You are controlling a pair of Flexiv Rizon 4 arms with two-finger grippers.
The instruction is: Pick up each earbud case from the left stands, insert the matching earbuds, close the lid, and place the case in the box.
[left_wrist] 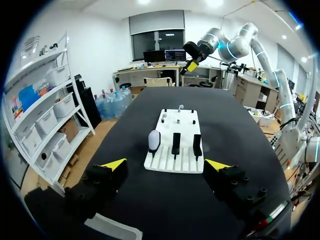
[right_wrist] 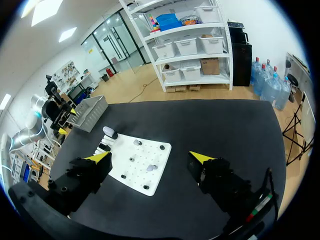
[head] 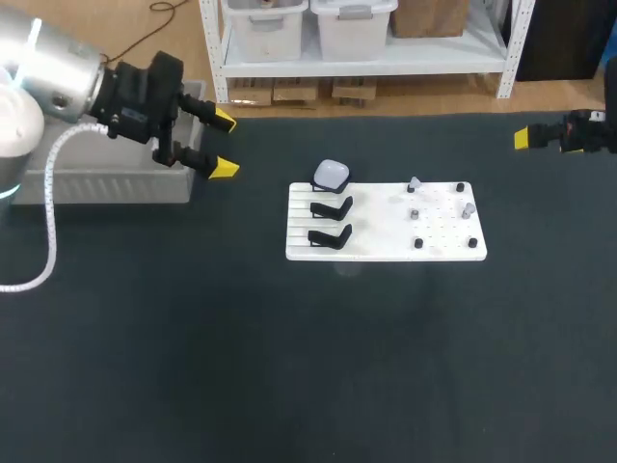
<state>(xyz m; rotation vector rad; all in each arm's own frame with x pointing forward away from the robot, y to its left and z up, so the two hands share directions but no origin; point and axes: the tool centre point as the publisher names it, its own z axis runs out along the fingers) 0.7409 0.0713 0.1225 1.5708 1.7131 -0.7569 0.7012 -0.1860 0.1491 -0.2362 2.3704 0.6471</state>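
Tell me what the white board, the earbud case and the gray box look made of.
Board: probably matte white plastic, grooved at one end. Earbud case: smooth, slightly glossy white plastic, judging by its sheen. Box: apparently gray plastic, matte; uncertain.

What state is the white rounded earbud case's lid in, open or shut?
Shut: the white rounded earbud case shows one smooth shell, no raised lid.

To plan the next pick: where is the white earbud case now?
In the head view the earbud case sits on the rearmost stand at the white board's back-left corner, with two empty black stands in front of it.
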